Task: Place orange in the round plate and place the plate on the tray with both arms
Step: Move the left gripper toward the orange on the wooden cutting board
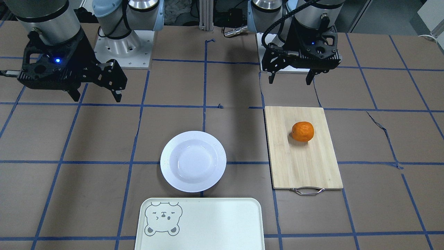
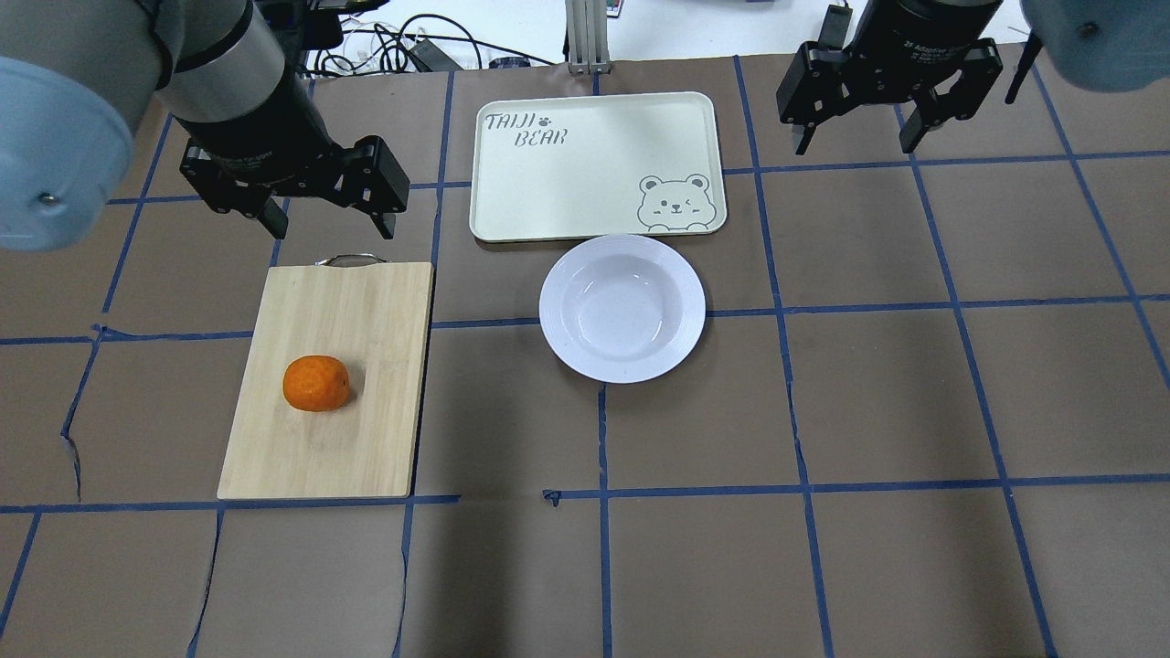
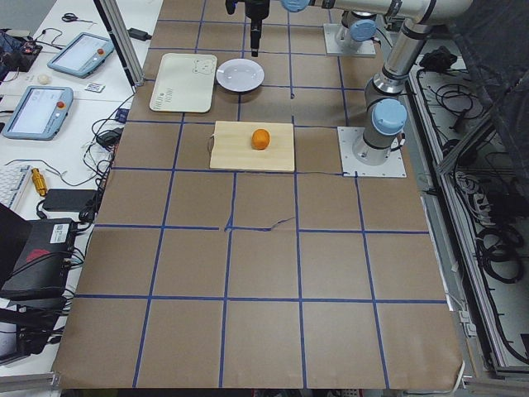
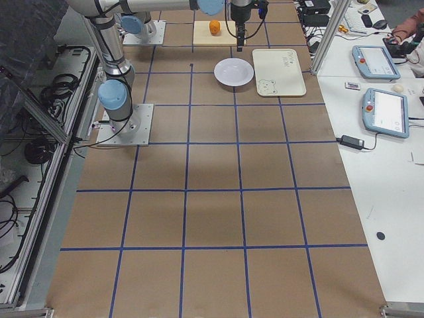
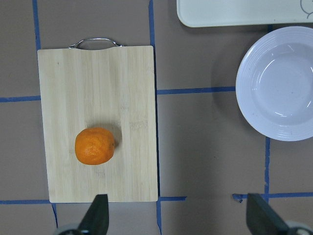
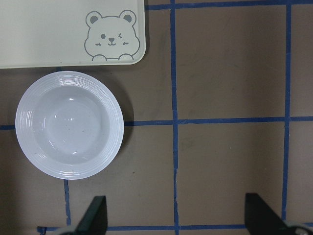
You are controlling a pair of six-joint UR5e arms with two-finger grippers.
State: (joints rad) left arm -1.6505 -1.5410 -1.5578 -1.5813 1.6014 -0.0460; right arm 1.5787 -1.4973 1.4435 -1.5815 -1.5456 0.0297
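Observation:
The orange [image 1: 302, 131] [image 2: 316, 384] [image 5: 94, 146] lies on a bamboo cutting board [image 2: 338, 439]. The white round plate [image 2: 622, 308] [image 1: 193, 161] [image 6: 68, 131] stands empty on the table, just beside the long edge of the mint tray [image 2: 585, 174] [image 1: 215, 222] with its bear drawing. My left gripper [image 2: 331, 228] [image 1: 289, 81] hangs open above the table near the board's handle end, holding nothing. My right gripper [image 2: 856, 146] [image 1: 96, 96] is open and empty too, high over the table to the side of the tray. The plate and the orange are apart.
The cutting board's metal handle [image 2: 347, 260] points toward the tray side. Brown paper with blue tape lines covers the table. Both arm bases [image 1: 121, 45] stand at the robot's edge. Tablets and cables [image 3: 50, 107] lie on side benches.

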